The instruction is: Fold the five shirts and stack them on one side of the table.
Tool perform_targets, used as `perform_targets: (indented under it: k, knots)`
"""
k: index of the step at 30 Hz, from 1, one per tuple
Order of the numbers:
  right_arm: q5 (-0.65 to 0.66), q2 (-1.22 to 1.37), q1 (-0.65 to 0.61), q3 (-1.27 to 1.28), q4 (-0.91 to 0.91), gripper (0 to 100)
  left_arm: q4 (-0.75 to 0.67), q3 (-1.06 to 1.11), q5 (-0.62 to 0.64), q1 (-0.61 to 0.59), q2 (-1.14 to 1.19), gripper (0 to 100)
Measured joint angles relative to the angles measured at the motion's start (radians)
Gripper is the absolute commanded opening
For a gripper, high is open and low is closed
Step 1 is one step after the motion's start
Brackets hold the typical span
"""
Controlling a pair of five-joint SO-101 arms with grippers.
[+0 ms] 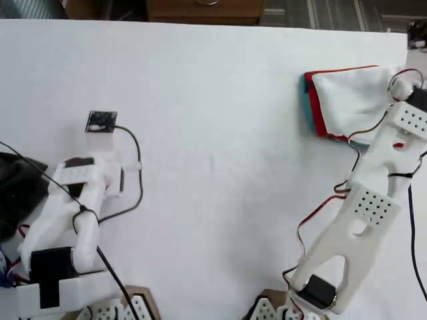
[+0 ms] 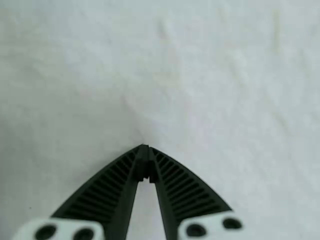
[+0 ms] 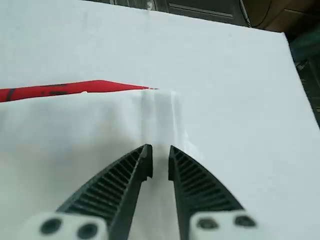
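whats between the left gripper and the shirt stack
Nothing: in the high view the white table is bare from the left arm across to the shirt stack. The left wrist view shows the left gripper over bare table too.

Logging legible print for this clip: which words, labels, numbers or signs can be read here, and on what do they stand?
No text is legible in any view.
Dark marks on the edge of the red shirt, beneath the white shirt: too blurred to read.
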Motion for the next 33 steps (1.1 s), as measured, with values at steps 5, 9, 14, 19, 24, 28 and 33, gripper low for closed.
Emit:
perform_targets:
  k: [5,9,14,19,24,28,33]
  knots:
    - [0.0,0.092,0.0,0.0,-0.084,6.6,-0.005,0.015,0.0,0.005,-0.006,3]
    - [0.0,0.1,0.0,0.0,-0.089,6.9,-0.006,0.015,0.0,0.005,-0.006,3]
    - [0.0,0.1,0.0,-0.051,-0.021,7.0,-0.006,0.015,0.0,0.005,-0.006,3]
    - [0.0,0.035,0.0,-0.176,0.17,7.0,-0.006,0.015,0.0,0.005,-0.006,3]
    - [0.0,-0.023,0.026,-0.255,0.402,6.7,-0.006,0.015,0.0,0.005,-0.006,3]
    - [0.003,-0.023,0.078,-0.307,0.566,6.6,-0.006,0.015,0.0,0.005,-0.006,3]
    - [0.003,-0.032,0.123,-0.358,0.767,6.6,-0.006,0.015,0.0,0.005,-0.006,3]
